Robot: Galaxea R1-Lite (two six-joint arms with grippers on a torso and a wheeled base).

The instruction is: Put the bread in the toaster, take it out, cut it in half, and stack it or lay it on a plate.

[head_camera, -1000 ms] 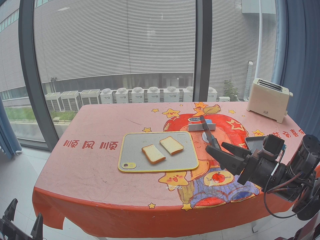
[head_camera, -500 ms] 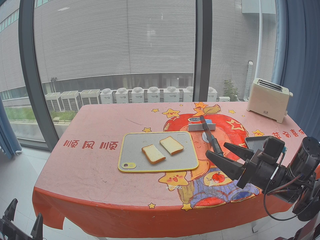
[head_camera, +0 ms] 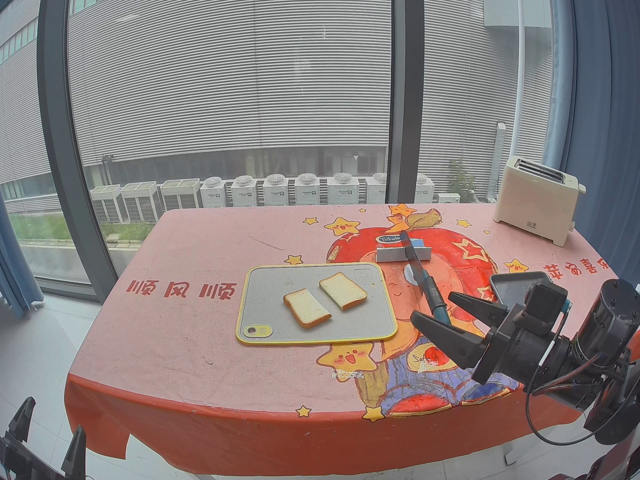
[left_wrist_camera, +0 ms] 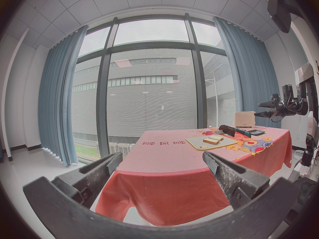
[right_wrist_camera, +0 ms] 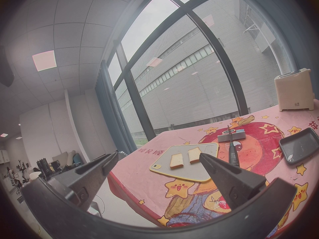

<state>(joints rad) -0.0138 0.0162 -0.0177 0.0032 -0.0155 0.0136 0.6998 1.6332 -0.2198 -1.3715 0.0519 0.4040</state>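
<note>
Right gripper (head_camera: 432, 307): matte black, long wedge-shaped fingers (head_camera: 444, 333), backed by a boxy black camera block (head_camera: 543, 299) with a teal tab. Black cables (head_camera: 557, 381) are looped off a cylindrical wrist (head_camera: 615, 309). Left gripper (left_wrist_camera: 161, 155): same fingers, a screw (left_wrist_camera: 236, 195) at each base.

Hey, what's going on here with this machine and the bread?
It's a two-armed robot preparing toast. Two bread pieces lie side by side on the cutting board, not yet on the dark plate to its right. The knife rests beside the board, blade on a small holder. The right end effector hovers open near the knife handle, holding nothing; the left end effector hangs open off the near corner of the table.
</note>
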